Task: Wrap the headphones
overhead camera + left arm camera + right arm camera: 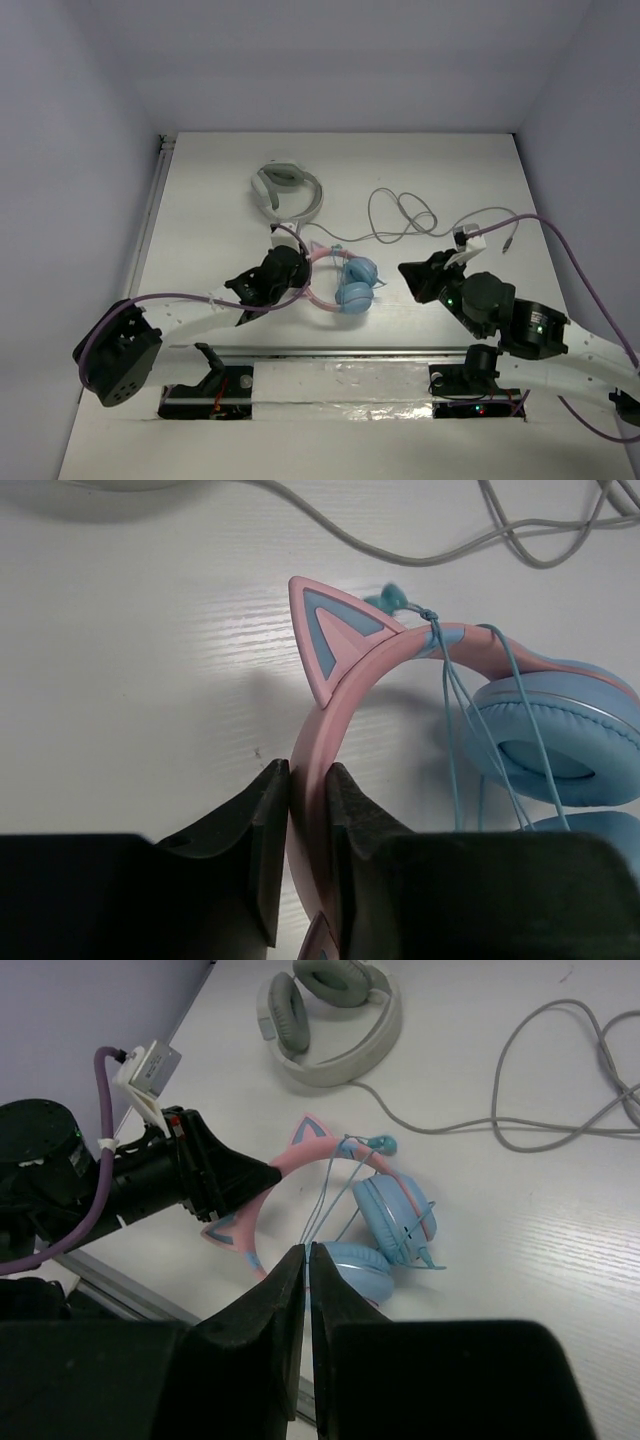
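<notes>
The headphones (345,285) lie at the table's middle, with a pink cat-ear headband (325,650) and light-blue ear cups (395,1215). My left gripper (288,268) is shut on the pink headband, which passes between its jaws in the left wrist view (308,815). My right gripper (405,272) is just right of the ear cups. In the right wrist view its jaws (308,1255) are shut on nothing, in front of strands of the thin blue cable (335,1195). The strands run up to a knot on the headband (430,615). Some cable loops around an ear cup.
A grey-white headset (288,192) lies behind the headphones. Its long grey cable (400,215) curls across the table to the right, ending in a plug (512,240). A metal rail (340,370) runs along the near edge between the arm bases.
</notes>
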### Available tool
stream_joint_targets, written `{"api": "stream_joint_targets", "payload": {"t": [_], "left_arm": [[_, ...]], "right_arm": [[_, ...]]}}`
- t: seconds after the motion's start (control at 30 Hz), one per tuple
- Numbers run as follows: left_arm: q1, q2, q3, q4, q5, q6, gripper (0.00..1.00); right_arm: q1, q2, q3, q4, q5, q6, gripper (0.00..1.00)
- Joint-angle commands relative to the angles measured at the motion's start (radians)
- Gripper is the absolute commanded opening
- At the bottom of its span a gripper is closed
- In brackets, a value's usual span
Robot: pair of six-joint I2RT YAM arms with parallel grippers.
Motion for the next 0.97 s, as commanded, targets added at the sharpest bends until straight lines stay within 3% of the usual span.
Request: {"api": "stream_joint_targets", "payload": {"t": [0.0, 0.13, 0.27, 0.3, 0.37, 0.47, 0.5, 0.57, 0.7, 0.93], "left_arm": [[0.008, -0.002, -0.018, 0.136, -0.013, -0.053, 0.2], [0.008, -0.026, -0.016, 0.111, -0.043, -0.052, 0.34], [0.008, -0.086, 0.008, 0.053, -0.069, -0.044, 0.47], [0.008, -0.103, 0.016, 0.018, -0.077, -0.041, 0.64], [0.008, -0.164, 0.053, -0.031, -0.108, -0.036, 0.7], [0.008, -0.284, 0.114, -0.131, -0.135, -0.023, 0.75], [0.008, -0.322, 0.131, -0.169, -0.143, -0.018, 0.77], [0.008, -0.432, 0.172, -0.194, -0.14, 0.007, 0.79], [0.017, -0.592, 0.237, -0.226, -0.105, 0.022, 0.99], [0.017, -0.619, 0.303, -0.264, -0.045, 0.044, 0.99]], "right_arm": [[-0.003, -0.043, -0.002, 0.076, 0.045, 0.023, 0.12], [-0.003, -0.096, 0.026, 0.082, 0.049, -0.001, 0.19], [-0.003, -0.145, 0.073, 0.073, 0.049, -0.015, 0.33], [-0.003, -0.157, 0.084, 0.074, 0.053, -0.011, 0.37], [-0.003, -0.189, 0.11, 0.096, 0.049, -0.014, 0.46], [-0.003, -0.269, 0.126, 0.131, 0.073, -0.027, 0.73], [-0.003, -0.307, 0.132, 0.139, 0.082, -0.037, 1.0], [-0.003, -0.332, 0.143, 0.133, 0.119, -0.053, 1.0], [-0.003, -0.36, 0.161, 0.108, 0.156, -0.069, 1.0], [-0.003, -0.332, 0.124, 0.151, 0.119, -0.057, 1.0]]}}
